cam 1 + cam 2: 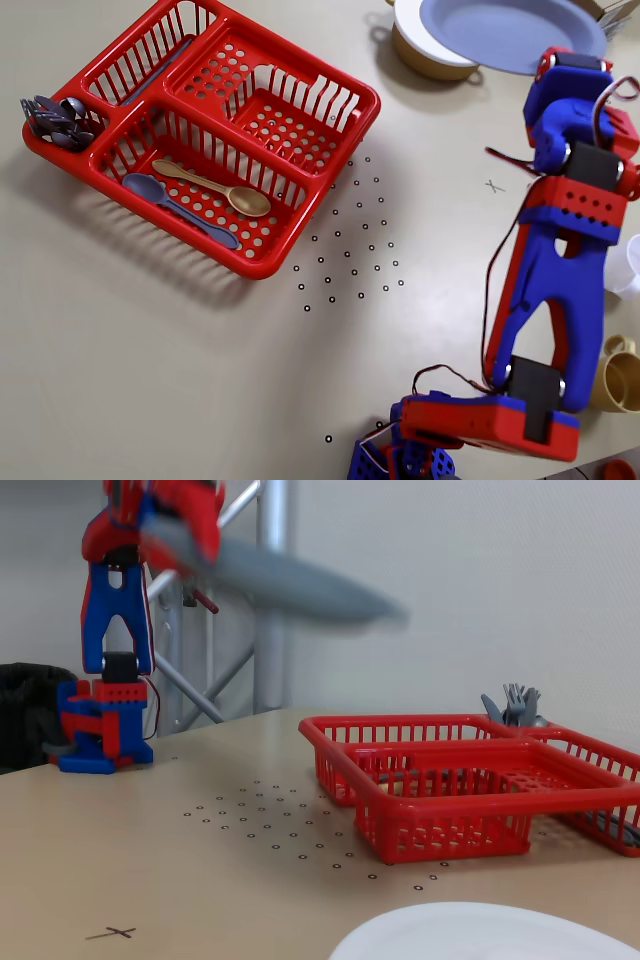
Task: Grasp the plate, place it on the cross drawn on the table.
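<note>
One plate [510, 32] in the claw [560, 58], one cross [492, 186] on the table [150, 340].

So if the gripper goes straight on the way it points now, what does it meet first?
Probably nothing soon: the gripper holds the plate high, pointing past the pot lid far below; depth is unclear.

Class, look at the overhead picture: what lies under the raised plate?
Under the plate, held up by the claw, sits a tan pot with a white lid. Only their left part shows; the plate covers the rest, knob included.
</note>
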Controlling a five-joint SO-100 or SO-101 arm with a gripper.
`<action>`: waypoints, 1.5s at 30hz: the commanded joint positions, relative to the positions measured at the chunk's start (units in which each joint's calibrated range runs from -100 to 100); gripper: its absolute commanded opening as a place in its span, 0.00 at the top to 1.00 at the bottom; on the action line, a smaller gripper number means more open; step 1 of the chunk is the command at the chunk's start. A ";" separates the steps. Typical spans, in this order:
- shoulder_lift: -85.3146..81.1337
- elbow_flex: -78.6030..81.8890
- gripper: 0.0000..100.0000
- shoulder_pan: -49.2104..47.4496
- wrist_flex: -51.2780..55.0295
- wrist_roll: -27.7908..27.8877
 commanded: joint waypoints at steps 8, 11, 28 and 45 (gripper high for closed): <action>2.46 8.95 1.00 8.29 -3.97 2.83; 7.62 11.49 1.00 10.02 -7.43 4.20; 25.88 15.57 1.00 14.97 -26.75 9.72; 26.81 32.43 0.78 15.47 -37.94 18.41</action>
